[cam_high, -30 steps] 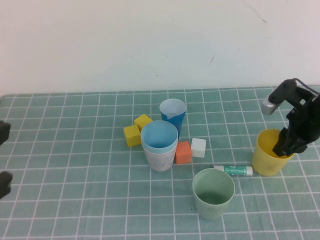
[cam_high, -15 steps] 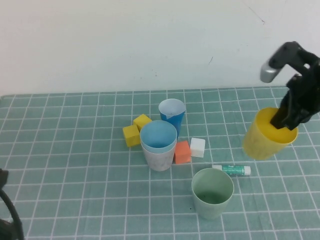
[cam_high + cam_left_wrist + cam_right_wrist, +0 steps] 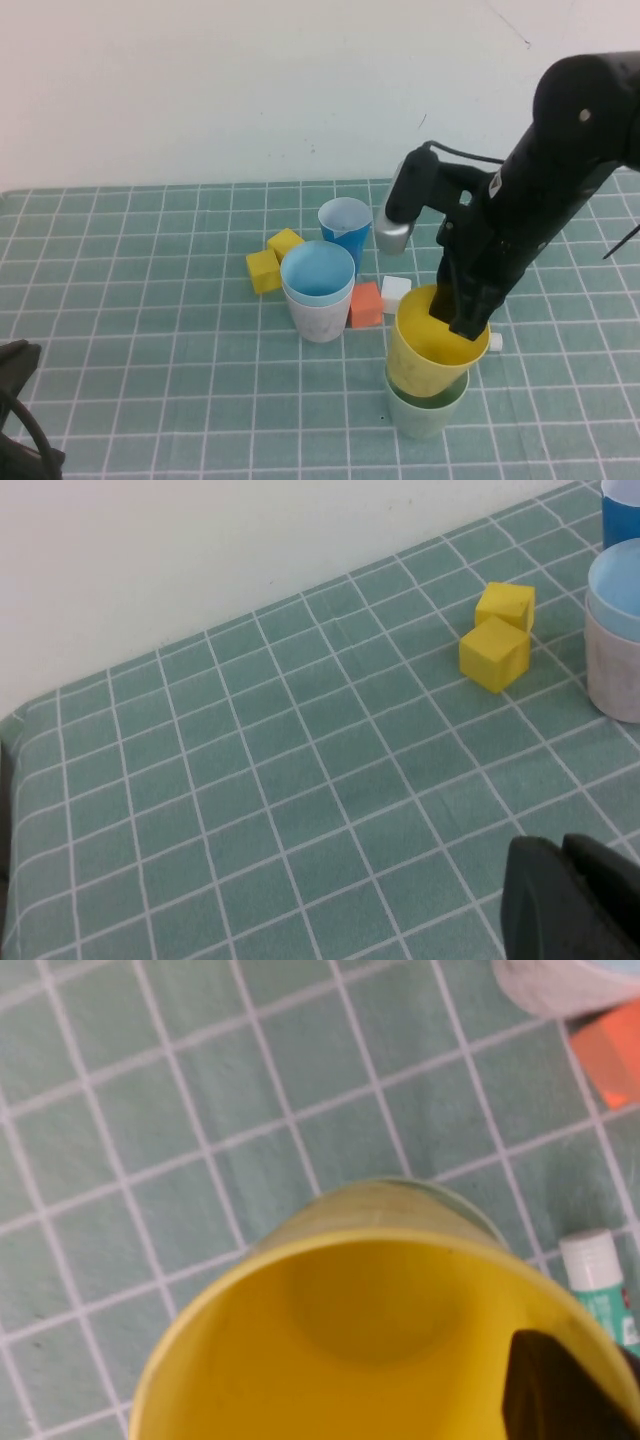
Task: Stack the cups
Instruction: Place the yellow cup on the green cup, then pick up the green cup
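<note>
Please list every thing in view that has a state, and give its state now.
yellow cup: held, tilted, partly inside the green cup
green cup: upright on the table
light blue cup: nested in the pale pink cup
right gripper: shut on the yellow cup's rim
left gripper: raised at the table's left, idle

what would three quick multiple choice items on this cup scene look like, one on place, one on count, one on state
1. Where is the yellow cup?
A. beside the glue stick
B. in the green cup's mouth
C. on the yellow cubes

2. How many yellow cubes are there?
A. one
B. two
C. four

3. The right hand is:
A. shut on the yellow cup's rim
B. open above the table
C. out of view

Answers:
1 B, its base sits in the green cup.
2 B, a pair by the light blue cup.
3 A, one finger is inside the rim.
The left hand waits at the near-left edge.
</note>
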